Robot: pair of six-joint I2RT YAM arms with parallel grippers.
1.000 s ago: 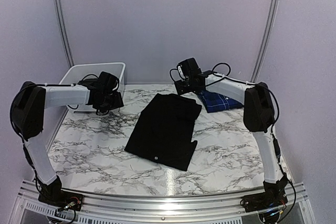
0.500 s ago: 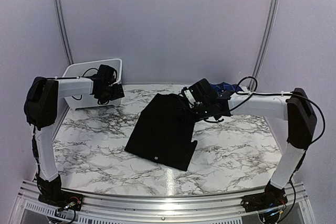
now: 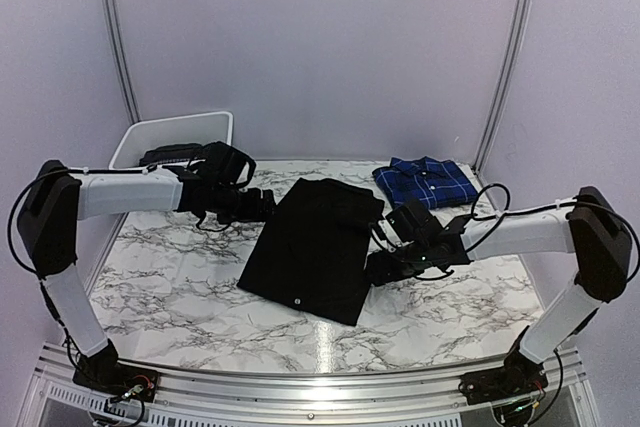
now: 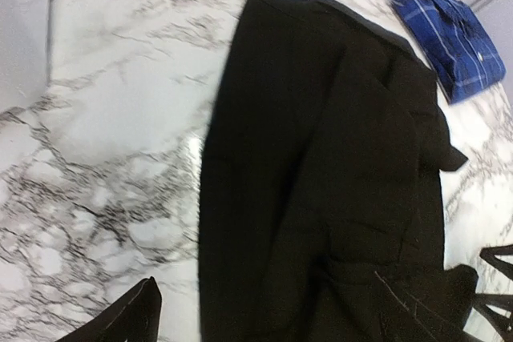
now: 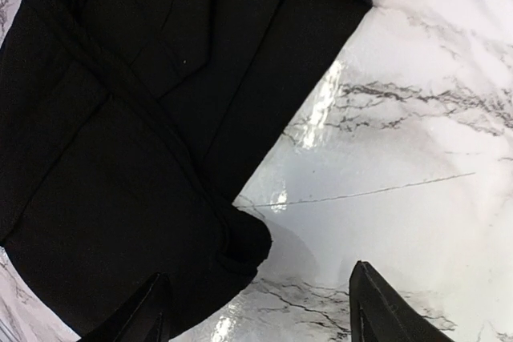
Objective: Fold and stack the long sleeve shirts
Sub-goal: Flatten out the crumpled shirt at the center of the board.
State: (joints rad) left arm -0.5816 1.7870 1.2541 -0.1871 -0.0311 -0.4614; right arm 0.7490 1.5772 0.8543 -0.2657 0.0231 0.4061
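The job now looks like the next fold of the black shirt (image 3: 315,247). The left gripper (image 3: 262,205) hangs over its far left edge with jaws spread wide and nothing in them. The right gripper (image 3: 380,267) is low beside its near right edge, also parted and empty. To do this well, each gripper should come down on the hem directly under it and pinch every layer, not just the top one, since the wrist views show overlapping panels that could slide apart. A rounded lump of cloth bulges out just ahead of the right gripper, between its fingers. I would take that lump whole rather than nip its tip, then lift both sides together so the cloth does not twist. The shirt is plain matte black and already narrowed to a long panel lying askew on the marble tabletop (image 3: 180,267). It has soft ridges where the sleeves seem tucked in (the dark cloth hides the exact layering) and a small pale tag near its near hem. The blue plaid shirt (image 3: 425,182) lies folded in a neat square beyond the right gripper, apart from the black one. The white bin (image 3: 150,135) stands behind the left gripper.
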